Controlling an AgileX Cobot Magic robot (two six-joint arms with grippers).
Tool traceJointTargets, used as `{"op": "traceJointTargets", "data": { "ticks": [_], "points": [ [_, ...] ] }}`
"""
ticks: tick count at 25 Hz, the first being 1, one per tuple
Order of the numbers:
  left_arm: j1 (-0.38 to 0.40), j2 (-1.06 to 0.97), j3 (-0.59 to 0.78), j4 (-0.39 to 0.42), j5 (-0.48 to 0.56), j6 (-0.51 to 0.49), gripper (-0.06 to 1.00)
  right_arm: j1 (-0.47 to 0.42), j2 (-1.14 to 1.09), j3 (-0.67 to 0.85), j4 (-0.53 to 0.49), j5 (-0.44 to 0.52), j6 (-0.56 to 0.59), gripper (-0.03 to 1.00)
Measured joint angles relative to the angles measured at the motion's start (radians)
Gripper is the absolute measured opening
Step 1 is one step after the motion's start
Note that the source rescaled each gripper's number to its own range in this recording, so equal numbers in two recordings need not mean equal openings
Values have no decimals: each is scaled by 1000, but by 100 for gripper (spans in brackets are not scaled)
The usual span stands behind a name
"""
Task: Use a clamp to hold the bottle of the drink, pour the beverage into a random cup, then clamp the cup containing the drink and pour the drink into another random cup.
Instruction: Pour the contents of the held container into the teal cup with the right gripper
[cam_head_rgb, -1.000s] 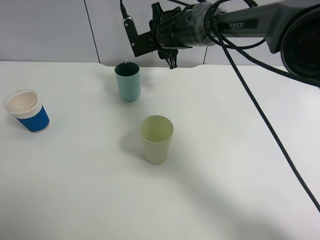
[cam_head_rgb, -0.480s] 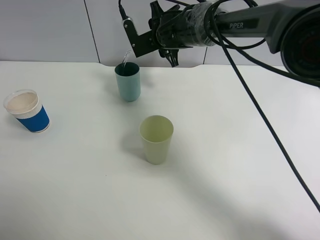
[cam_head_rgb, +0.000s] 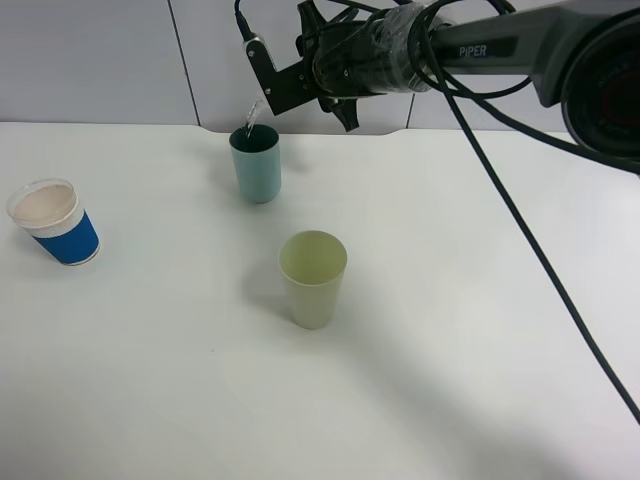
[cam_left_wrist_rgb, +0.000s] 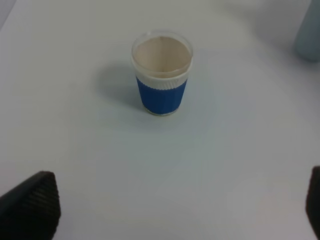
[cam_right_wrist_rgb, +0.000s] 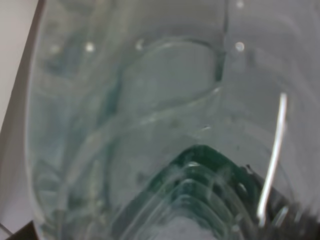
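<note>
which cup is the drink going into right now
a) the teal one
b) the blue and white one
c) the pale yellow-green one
a: the thin stream from the tilted bottle falls into the teal cup, while the blue-and-white cup and the yellow-green cup stand apart from it with nothing above them.

Gloss is shown by the clear plastic bottle (cam_right_wrist_rgb: 150, 100); the teal plastic tumbler (cam_head_rgb: 256, 168) and white tabletop (cam_head_rgb: 450, 350) are seen as smooth and matt.

Teal cup (cam_head_rgb: 256, 165), blue-sleeved cup (cam_left_wrist_rgb: 162, 75), apparently clear bottle (cam_right_wrist_rgb: 150, 100).
</note>
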Motion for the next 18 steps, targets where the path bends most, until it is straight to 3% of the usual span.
{"op": "traceJointTargets", "data": {
  "ticks": [18],
  "points": [
    [0, 0, 0, 0, 0, 0, 100, 1, 0, 0, -34, -46, 0, 0]
  ]
}}
